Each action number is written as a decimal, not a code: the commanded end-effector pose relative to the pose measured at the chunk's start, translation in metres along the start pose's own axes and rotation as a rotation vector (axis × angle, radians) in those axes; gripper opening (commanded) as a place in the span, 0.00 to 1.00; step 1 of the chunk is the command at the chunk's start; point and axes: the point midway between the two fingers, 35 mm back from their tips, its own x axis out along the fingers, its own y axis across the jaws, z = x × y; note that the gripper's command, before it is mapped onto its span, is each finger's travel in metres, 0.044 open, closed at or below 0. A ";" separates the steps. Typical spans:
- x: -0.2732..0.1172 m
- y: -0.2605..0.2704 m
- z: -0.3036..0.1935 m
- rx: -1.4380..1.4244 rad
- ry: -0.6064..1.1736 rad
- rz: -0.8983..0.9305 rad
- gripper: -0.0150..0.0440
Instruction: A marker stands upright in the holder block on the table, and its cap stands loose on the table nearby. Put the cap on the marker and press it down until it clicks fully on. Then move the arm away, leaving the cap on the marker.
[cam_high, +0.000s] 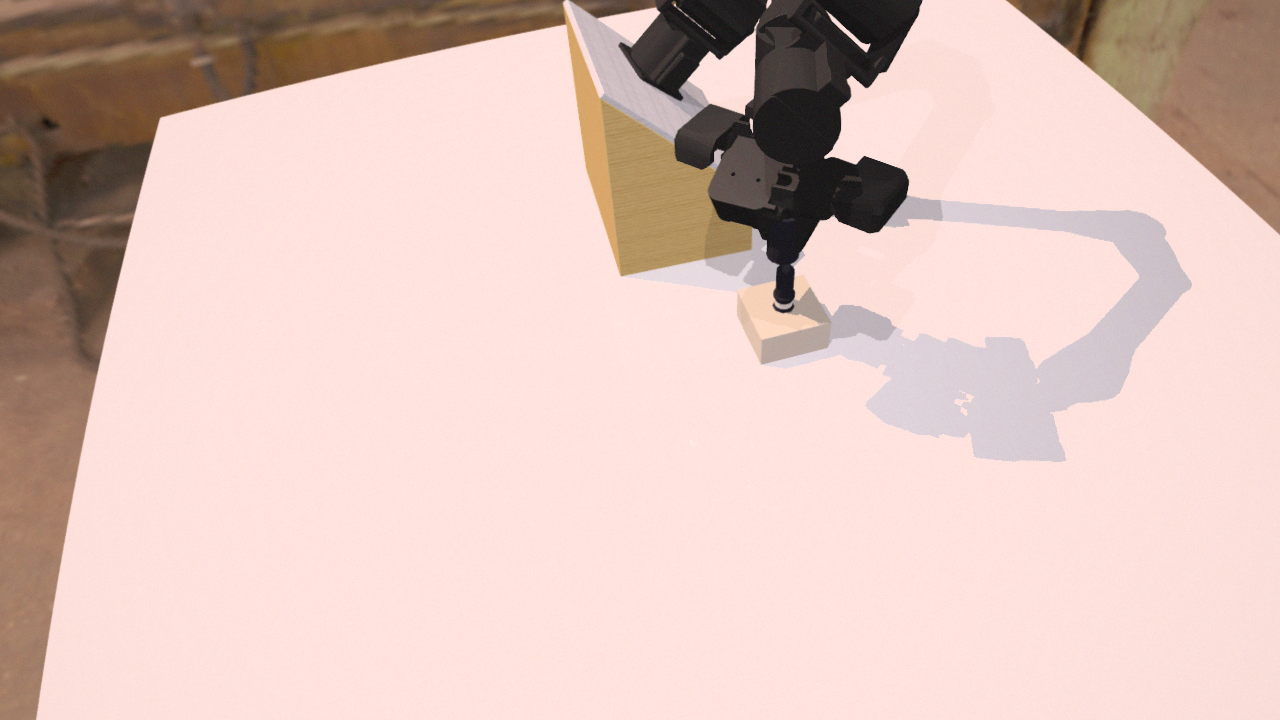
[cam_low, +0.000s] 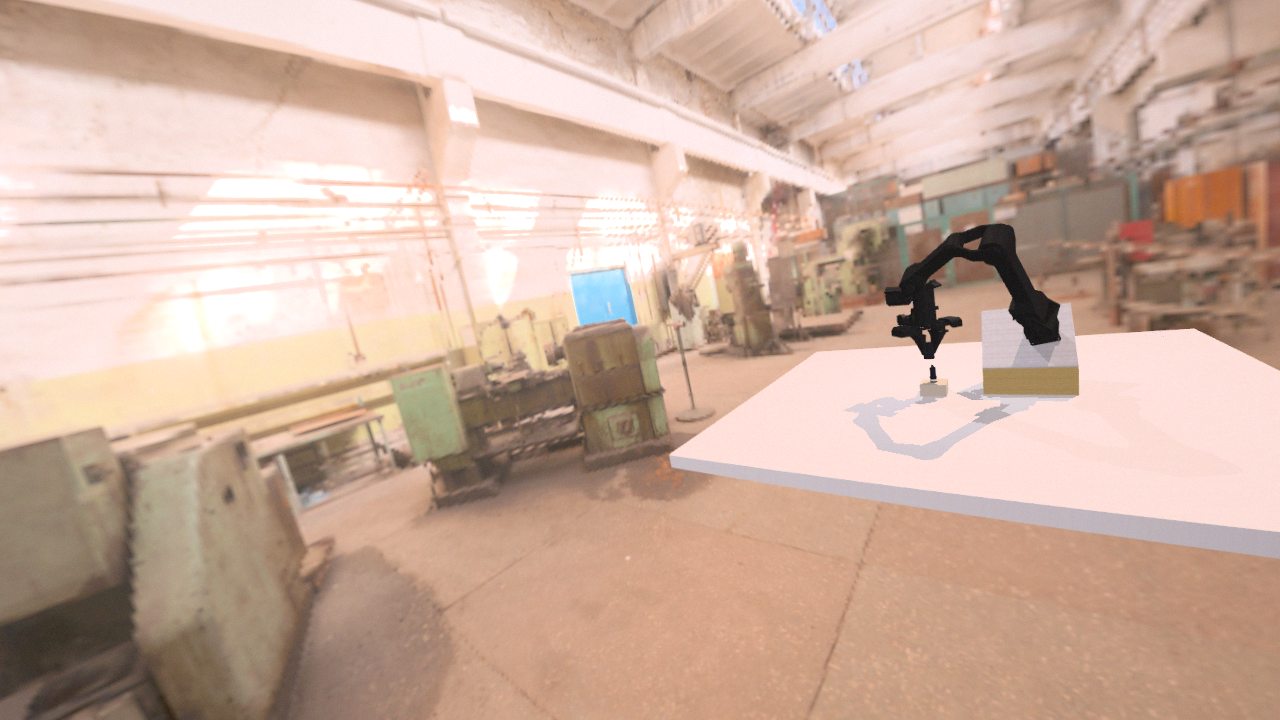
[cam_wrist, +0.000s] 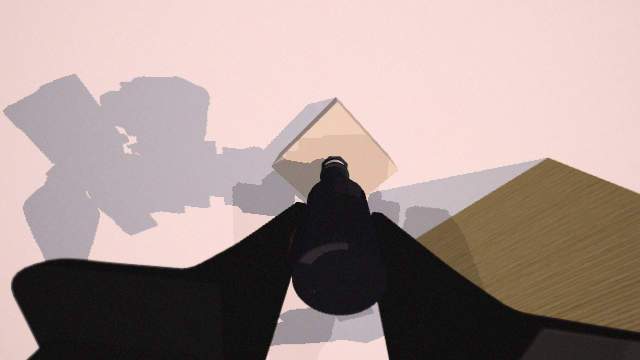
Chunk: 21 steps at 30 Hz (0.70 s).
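Top view, left to right: pale pink table, then a tall wooden plinth with the arm reaching off its top. Just right of and nearer than the plinth sits the small pale block. The marker stands upright in it, dark barrel with a white ring low down. The gripper points straight down directly above it. Arm's shadow falls on the table to the right.

Exterior view: machines and a blue door fill the hall on the left; the table lies on the right. On it, the block with the marker, then the plinth beside it. The gripper hangs over the marker; a small gap seems to separate them, though at this scale it is hard to be sure.

Wrist view: shadow on the left, then the block seen corner-on at centre, the plinth at right. The fingers are clamped narrow on the cap, a black cylinder held upright. The marker's tip shows just past the cap's far edge, nearly in line with it. Cap not yet on the marker.
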 end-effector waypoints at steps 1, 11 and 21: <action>-0.001 -0.001 -0.009 0.006 0.004 0.002 0.25; 0.007 -0.001 -0.010 0.006 0.004 0.003 0.25; 0.022 -0.001 -0.009 0.006 0.003 0.002 0.25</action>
